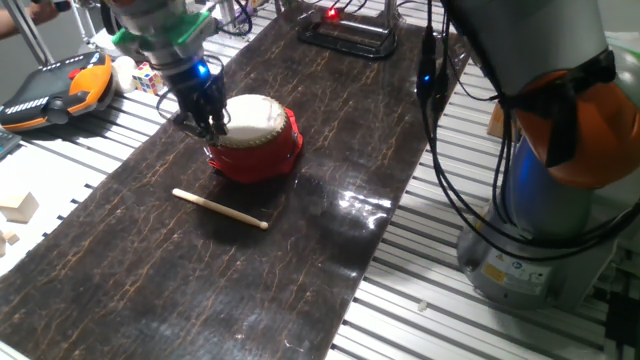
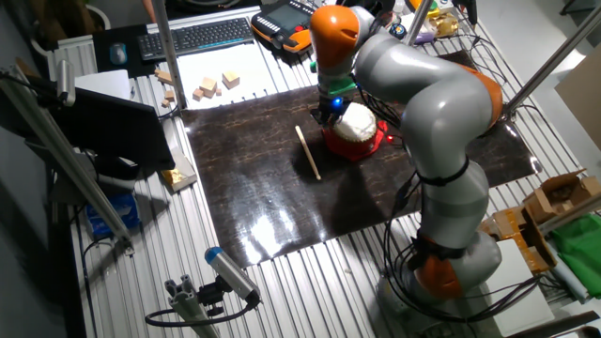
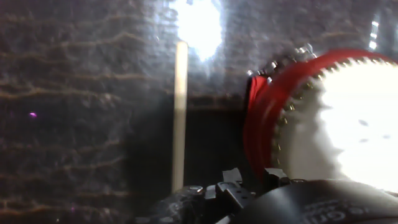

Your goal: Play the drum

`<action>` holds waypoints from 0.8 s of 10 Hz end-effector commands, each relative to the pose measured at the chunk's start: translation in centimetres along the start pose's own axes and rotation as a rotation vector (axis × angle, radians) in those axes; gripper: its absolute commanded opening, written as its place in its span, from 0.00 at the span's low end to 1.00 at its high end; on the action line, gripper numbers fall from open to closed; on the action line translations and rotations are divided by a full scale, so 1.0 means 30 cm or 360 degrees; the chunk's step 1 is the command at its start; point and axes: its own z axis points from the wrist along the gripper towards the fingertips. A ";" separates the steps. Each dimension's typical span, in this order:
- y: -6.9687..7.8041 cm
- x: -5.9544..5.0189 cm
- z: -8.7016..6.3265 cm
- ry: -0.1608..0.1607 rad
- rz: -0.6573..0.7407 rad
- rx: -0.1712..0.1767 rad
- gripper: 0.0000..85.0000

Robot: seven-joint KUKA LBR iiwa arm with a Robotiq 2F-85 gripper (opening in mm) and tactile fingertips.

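The drum (image 1: 262, 150) is red with a cream-white skin and stands on the dark mat (image 1: 150, 280). It also shows in the other fixed view (image 2: 357, 130) and at the right of the hand view (image 3: 336, 124). My gripper (image 1: 211, 127) is at the drum's left rim, with its fingers partly open and holding nothing; it also shows in the other fixed view (image 2: 328, 115). A wooden stick (image 1: 220, 209) lies flat on the mat in front of the drum, apart from it, and shows in both other views (image 2: 308, 152) (image 3: 180, 112).
Wooden blocks (image 1: 20, 208) (image 2: 216, 86) lie off the mat. An orange-black controller (image 1: 60, 90) sits at the back left. A black frame (image 1: 345, 35) stands at the mat's far end. The arm's base (image 1: 520, 250) is to the right. A keyboard (image 2: 192, 38) lies beyond the blocks.
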 end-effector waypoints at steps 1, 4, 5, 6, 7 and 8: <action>0.013 -0.025 0.016 0.0001 -0.0005 0.0002 0.34; 0.082 -0.070 0.049 -0.0015 0.0033 0.0049 0.37; 0.101 -0.077 0.067 -0.0014 0.0040 0.0030 0.37; 0.116 -0.078 0.089 -0.0019 0.0038 0.0030 0.37; 0.128 -0.082 0.112 -0.0018 0.0026 0.0035 0.38; 0.141 -0.084 0.138 -0.0031 0.0020 0.0032 0.38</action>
